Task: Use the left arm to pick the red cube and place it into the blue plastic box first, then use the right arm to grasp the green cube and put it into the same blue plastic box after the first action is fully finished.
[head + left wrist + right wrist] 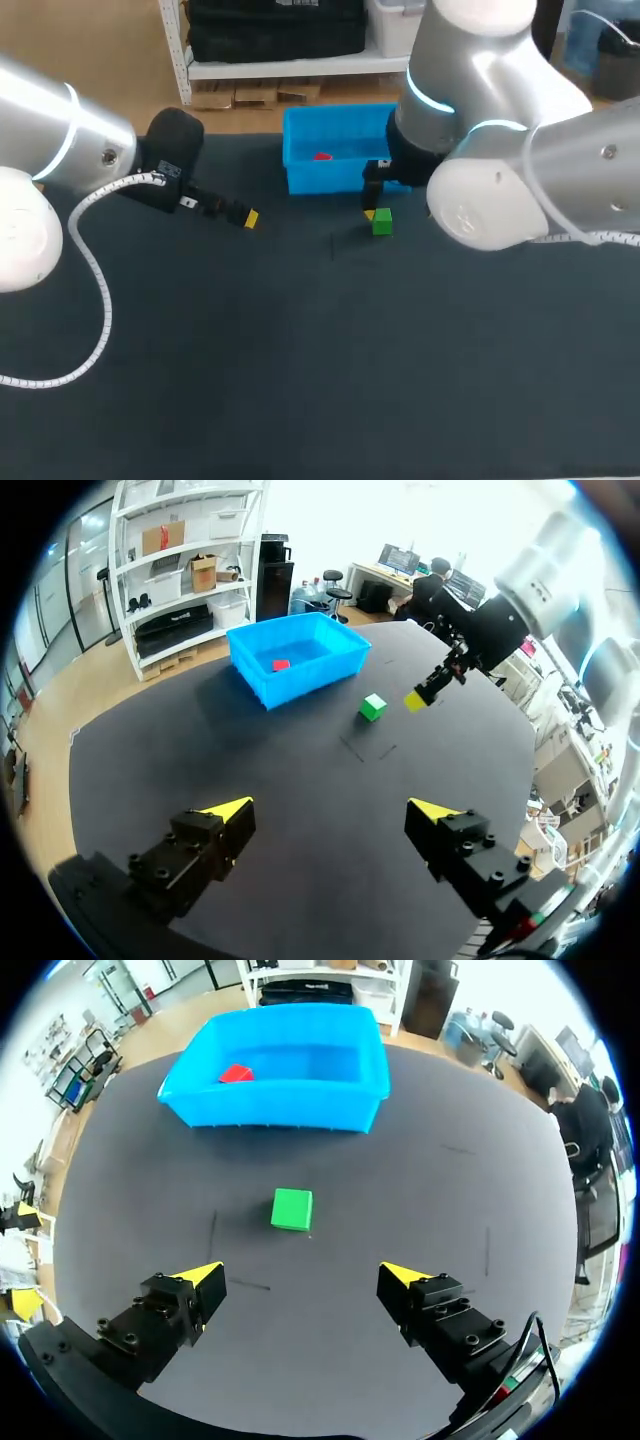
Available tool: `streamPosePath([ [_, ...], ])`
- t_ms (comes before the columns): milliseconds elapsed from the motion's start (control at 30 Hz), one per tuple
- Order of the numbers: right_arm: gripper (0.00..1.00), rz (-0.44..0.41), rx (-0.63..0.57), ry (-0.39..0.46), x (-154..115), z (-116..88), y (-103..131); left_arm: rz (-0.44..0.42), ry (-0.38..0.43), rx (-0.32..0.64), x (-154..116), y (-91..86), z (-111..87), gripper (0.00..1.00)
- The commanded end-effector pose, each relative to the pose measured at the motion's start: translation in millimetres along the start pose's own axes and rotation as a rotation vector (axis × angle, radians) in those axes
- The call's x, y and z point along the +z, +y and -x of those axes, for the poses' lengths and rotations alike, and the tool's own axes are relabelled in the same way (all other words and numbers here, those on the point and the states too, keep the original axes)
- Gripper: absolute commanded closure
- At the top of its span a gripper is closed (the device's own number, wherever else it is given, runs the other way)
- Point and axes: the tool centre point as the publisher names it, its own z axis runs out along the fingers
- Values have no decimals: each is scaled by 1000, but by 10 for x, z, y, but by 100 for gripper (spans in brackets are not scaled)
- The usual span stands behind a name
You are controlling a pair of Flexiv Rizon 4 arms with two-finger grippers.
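Note:
The red cube [321, 156] lies inside the blue plastic box [300, 132] at the table's far middle; the right wrist view shows the red cube [236, 1073] at the near wall, toward the left end of the box [370, 1072]. The green cube [382, 222] sits on the dark table just in front of the box. My right gripper [300, 1285] hangs open above and just short of the green cube [292, 1209], nothing between its fingers. My left gripper [330, 820] is open and empty over the table's left part, well short of the box [250, 670] and the green cube [373, 707].
The dark table [300, 360] stretches wide in front of both grippers. A white cable [95, 270] loops off my left arm over the table's left side. In the left wrist view, my right arm's gripper [425, 692] shows near the green cube.

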Motion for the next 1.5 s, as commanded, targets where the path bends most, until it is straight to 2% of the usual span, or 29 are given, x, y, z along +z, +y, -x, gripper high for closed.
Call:
streamPosePath([
  [33,0,-6,-9,0,166,58,73,-7,-5,2,2,15,-7,0],
  [467,0,-25,-47,1,456,223,183,-7,-5,2,2,15,-7,0],
  [833,0,-37,-60,1,645,377,66,-7,-5,2,2,15,-7,0],
  [1500,0,-54,-65,22,763,384,9,-7,-5,2,2,15,-7,0],
])
